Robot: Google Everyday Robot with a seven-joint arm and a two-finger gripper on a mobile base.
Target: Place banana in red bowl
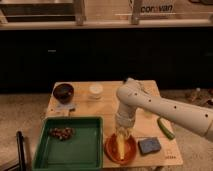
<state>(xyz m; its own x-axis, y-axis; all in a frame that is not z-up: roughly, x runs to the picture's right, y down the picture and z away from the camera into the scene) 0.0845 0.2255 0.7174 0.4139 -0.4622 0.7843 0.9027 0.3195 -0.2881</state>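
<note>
My end effector (pixel 123 134) hangs low at centre frame over the round, thick-rimmed red bowl (pixel 120 149). The pale, slightly curved banana (pixel 122 144) lies inside it. I cannot tell my grip's state.

The pincer (pixel 123 135) hangs at the end of the white arm, pointing down over the red bowl (pixel 111 150), low at the bowl's far rim. The banana (pixel 121 146) is small, pale yellow and elongated; it lies directly below the pincer, inside the bowl, its length running from under the pincer toward the bowl's near rim. Whether the pincer touches it cannot be told. The bowl is round, shallow and orange-red with a thick rim; it sits upright on the surface right beneath the pincer, near the surface's front edge, and is wider than the banana is long.
</note>
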